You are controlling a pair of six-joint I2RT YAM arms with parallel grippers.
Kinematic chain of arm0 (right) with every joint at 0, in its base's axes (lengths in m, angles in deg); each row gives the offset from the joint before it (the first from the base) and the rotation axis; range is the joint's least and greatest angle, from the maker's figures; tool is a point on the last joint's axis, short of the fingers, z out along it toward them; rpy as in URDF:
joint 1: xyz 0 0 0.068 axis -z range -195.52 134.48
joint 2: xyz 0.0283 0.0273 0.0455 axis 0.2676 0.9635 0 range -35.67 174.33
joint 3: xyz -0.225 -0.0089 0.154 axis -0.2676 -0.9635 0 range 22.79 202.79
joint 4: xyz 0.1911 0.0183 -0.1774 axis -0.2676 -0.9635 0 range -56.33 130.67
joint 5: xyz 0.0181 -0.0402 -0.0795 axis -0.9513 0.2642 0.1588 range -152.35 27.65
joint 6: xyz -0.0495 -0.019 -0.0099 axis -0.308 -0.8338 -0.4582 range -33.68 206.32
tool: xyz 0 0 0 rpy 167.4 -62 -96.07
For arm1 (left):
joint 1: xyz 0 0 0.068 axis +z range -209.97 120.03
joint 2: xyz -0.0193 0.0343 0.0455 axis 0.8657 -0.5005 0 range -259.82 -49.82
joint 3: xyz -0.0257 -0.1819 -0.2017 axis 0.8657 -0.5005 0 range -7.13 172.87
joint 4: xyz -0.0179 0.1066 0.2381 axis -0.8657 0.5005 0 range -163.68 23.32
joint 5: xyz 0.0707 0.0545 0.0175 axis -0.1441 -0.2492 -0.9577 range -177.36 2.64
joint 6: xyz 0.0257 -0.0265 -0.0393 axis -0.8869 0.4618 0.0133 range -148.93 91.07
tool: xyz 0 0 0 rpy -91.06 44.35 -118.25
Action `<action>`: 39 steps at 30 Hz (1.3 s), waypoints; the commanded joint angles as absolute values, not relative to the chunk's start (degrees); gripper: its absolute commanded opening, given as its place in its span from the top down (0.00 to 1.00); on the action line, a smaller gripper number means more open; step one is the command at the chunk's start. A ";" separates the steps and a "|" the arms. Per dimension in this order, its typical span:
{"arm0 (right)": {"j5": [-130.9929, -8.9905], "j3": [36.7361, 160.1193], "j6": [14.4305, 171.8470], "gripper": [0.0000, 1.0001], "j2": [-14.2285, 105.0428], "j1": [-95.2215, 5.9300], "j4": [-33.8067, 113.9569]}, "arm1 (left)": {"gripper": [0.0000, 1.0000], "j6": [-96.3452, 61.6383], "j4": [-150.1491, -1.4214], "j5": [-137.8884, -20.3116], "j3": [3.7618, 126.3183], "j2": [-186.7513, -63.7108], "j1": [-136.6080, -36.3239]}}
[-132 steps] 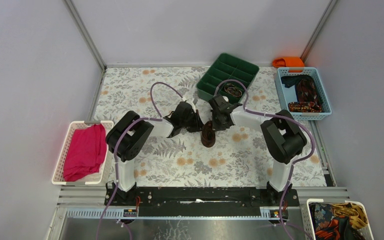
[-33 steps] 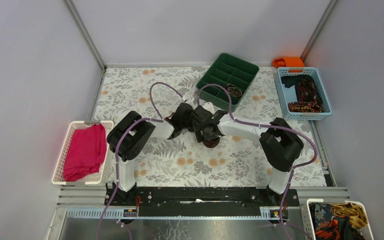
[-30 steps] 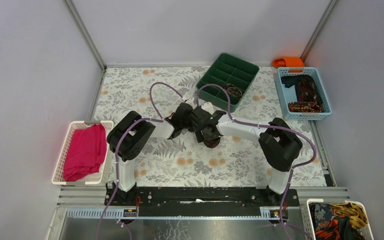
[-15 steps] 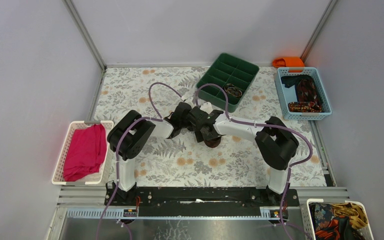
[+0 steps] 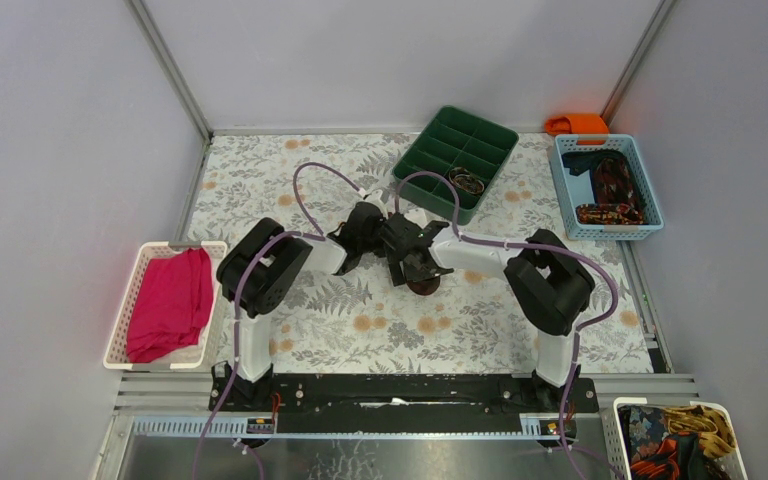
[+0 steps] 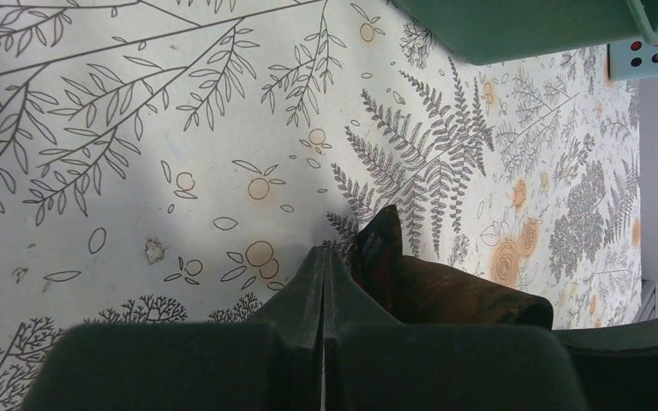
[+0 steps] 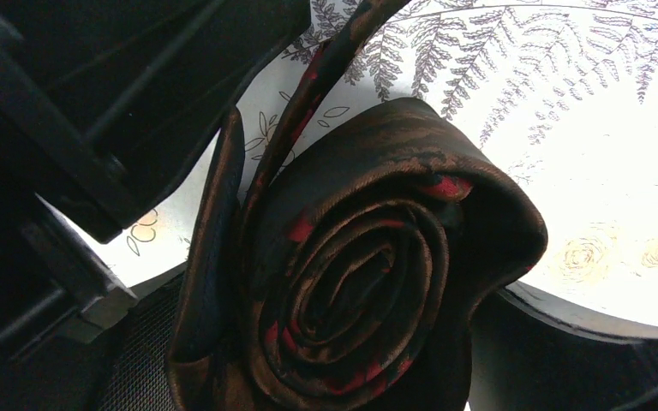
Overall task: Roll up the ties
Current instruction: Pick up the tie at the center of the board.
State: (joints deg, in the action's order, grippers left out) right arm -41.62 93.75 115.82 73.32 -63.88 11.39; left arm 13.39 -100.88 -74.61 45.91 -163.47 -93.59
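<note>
Fingers of the right gripper (image 5: 417, 271) stand spread as wide as they go, one on each side of the rolled tie (image 7: 368, 282), which fills the gap between them; I cannot tell whether they press on it. Right alongside, the left gripper (image 6: 323, 265) is pinched fully closed close to the table, with brown fabric touching its right side. I cannot tell whether any of it is nipped.

The tie is a tight dark brown spiral with red flecks. Its coiled end is turned toward the right wrist camera, and a loose tail runs from the coil up toward the left gripper. From above, only a dark brown lump shows under the two wrists in the middle of the table, so its long axis is hard to read there.

Underneath lies a white tablecloth (image 5: 360, 330) printed with grey ferns and orange blossoms. A green divided tray (image 5: 430, 160) sits toward the far edge. A blue basket (image 5: 600, 138) holding more ties (image 5: 610, 185) stands on the right, with an orange cloth (image 5: 577, 124) behind it. A white basket (image 5: 125, 300) with a magenta cloth (image 5: 170, 303) sits at the left edge. Plain pale grey walls close in three sides.
</note>
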 commanded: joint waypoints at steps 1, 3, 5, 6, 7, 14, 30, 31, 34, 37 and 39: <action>-39.00 90.91 118.12 0.00 80.32 -59.11 16.52 | 1.00 9.73 -85.72 -71.51 42.52 -167.15 -96.62; -39.04 90.99 117.95 0.03 80.42 -58.94 16.58 | 1.00 9.73 -85.72 -71.44 42.68 -167.34 -96.62; -39.36 91.16 117.70 0.09 80.43 -58.85 16.61 | 1.00 9.71 -85.69 -71.37 42.79 -167.46 -96.62; -39.59 91.29 117.34 0.16 80.47 -58.85 16.59 | 1.00 9.70 -85.64 -71.37 42.81 -167.53 -96.62; -39.69 91.46 117.12 0.24 80.56 -58.91 16.51 | 1.00 9.67 -85.66 -71.39 42.80 -167.59 -96.62; -39.67 92.66 116.22 0.61 82.32 -58.56 15.28 | 1.00 9.65 -85.51 -71.25 42.97 -167.89 -96.61; -38.88 89.95 114.21 1.00 75.48 -57.44 15.48 | 1.00 13.61 -71.31 -86.54 43.60 -151.10 -91.35; -38.88 90.21 113.67 1.00 75.07 -57.40 15.17 | 1.00 13.61 -69.80 -88.42 43.96 -149.00 -90.75; -39.32 90.74 112.36 1.00 74.34 -57.22 14.56 | 1.00 12.47 -66.56 -90.68 46.69 -144.72 -89.29; -40.75 91.20 111.47 1.00 74.66 -57.01 14.73 | 1.00 10.07 -63.59 -89.96 50.30 -145.53 -88.72; -40.30 91.22 111.11 1.00 74.24 -56.92 14.95 | 1.00 10.12 -62.39 -91.30 50.93 -146.41 -88.37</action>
